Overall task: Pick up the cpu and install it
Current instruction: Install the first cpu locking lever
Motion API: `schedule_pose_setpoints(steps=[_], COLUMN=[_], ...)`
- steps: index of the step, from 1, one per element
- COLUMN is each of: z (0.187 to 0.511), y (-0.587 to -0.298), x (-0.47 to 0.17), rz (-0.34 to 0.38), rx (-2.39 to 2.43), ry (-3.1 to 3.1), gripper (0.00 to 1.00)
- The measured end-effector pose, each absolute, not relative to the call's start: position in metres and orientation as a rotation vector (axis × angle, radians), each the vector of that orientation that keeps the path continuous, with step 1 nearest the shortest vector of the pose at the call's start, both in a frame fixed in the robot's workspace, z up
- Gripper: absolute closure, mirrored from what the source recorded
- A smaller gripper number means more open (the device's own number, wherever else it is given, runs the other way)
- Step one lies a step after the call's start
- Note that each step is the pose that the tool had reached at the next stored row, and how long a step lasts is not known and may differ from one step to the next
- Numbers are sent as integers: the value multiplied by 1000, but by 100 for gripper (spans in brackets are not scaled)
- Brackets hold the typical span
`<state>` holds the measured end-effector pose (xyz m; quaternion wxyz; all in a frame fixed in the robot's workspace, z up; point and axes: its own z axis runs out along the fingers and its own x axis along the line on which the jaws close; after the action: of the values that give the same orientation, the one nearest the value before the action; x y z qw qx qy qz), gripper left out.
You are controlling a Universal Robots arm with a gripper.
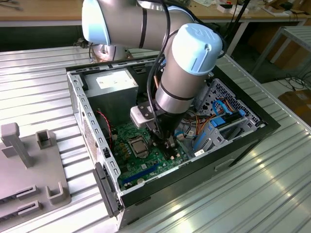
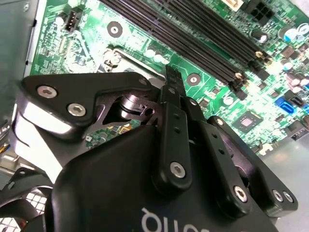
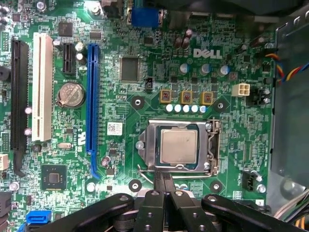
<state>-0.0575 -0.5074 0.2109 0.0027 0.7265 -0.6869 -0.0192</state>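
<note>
one cpu (image 3: 178, 146) lies flat, seemingly square with its socket (image 3: 176, 147).

I log the computer case (image 1: 87, 121) lying open on the table (image 1: 29, 87), motherboard (image 1: 141, 162) inside it. The cpu (image 3: 179, 146) sits in its socket (image 3: 149, 145). The gripper (image 3: 164, 180) hangs just beside the socket, fingers together.

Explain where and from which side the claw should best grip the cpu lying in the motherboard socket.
Probably its two opposite edges, approached straight from above. The cpu lies flat inside the socket frame, so only its top face and thin rim are exposed; a sideways approach would likely meet the frame. The claw is closed beside it.
</note>
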Motion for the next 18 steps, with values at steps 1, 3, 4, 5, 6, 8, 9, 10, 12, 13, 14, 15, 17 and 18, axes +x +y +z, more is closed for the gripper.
schedule_pose_setpoints(steps=[1, 3, 4, 5, 6, 8, 9, 10, 12, 13, 14, 15, 17, 18], z=[211, 211, 211, 211, 211, 211, 211, 211, 211, 211, 211, 211, 211, 211], y=[-507, -506, -506, -505, -505, -505, -505, -505, -505, -504, -504, -504, -504, -504], x=[-60, -64, -68, -71, -77, -82, -82, -82, -82, -82, -82, -82, -82, -82], rz=[-55, -50, -48, -46, -42, -37, -37, -37, -37, -37, -37, -37, -37, -37], rx=[2281, 2283, 2284, 2285, 2287, 2289, 2289, 2289, 2289, 2289, 2289, 2289, 2289, 2289], ry=[-2156, -2159, -2159, -2160, -2162, -2164, -2164, -2164, -2164, -2164, -2164, -2164, -2164, -2164], gripper=[89, 89, 89, 89, 89, 89, 89, 89, 89, 89, 89, 89, 89, 89])
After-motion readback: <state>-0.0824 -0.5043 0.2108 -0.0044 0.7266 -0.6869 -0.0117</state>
